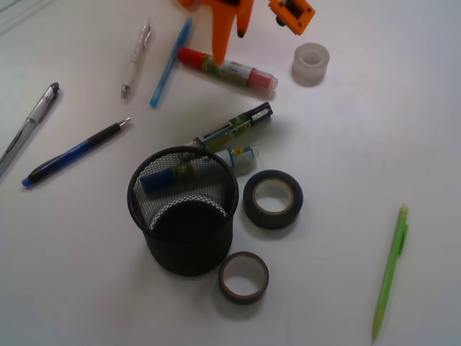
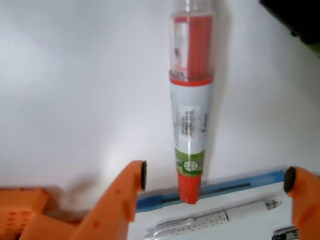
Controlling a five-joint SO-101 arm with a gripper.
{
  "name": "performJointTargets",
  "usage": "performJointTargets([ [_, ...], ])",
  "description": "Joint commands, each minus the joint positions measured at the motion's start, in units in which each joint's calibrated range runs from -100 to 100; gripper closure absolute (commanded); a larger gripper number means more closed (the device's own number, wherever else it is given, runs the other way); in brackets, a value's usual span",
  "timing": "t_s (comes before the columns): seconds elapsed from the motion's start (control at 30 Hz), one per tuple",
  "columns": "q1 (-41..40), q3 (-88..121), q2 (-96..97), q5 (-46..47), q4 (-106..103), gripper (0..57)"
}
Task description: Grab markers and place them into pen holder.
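The red-capped marker (image 1: 227,70) lies on the white table at the top centre. In the wrist view (image 2: 191,115) it points its red end between my fingertips. My gripper (image 1: 252,32) is wide open just over the marker's left end and holds nothing; it also shows in the wrist view (image 2: 217,178). The black-capped marker (image 1: 238,124) lies tilted just behind the pen holder (image 1: 184,238). The blue-capped marker (image 1: 162,177) shows through the holder's mesh with its other end sticking out to the right; I cannot tell whether it lies behind the holder or on it.
A blue pen (image 1: 171,63) and a clear pen (image 1: 135,59) lie left of the red marker, under my gripper (image 2: 215,189). Two more pens (image 1: 75,152) lie far left. A black tape roll (image 1: 273,199), a brown roll (image 1: 243,277), a clear roll (image 1: 310,63) and a green pencil (image 1: 390,271) lie to the right.
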Motion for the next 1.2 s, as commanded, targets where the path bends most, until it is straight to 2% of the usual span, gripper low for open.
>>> performJointTargets([
  [0.0, -0.6, 0.7, 0.8, -1.0, -0.8, 26.7],
  [0.27, -0.6, 9.3, 3.4, -1.1, -11.0, 26.7],
  [0.83, 2.1, 5.8, 15.8, -1.0, -15.0, 27.0],
  [0.9, 2.0, 4.3, 17.5, -1.0, -14.8, 30.1],
  [1.03, 2.0, 3.3, 19.0, -0.9, -14.9, 39.8],
  [1.17, 2.0, 3.3, 19.1, -0.8, -15.1, 54.9],
])
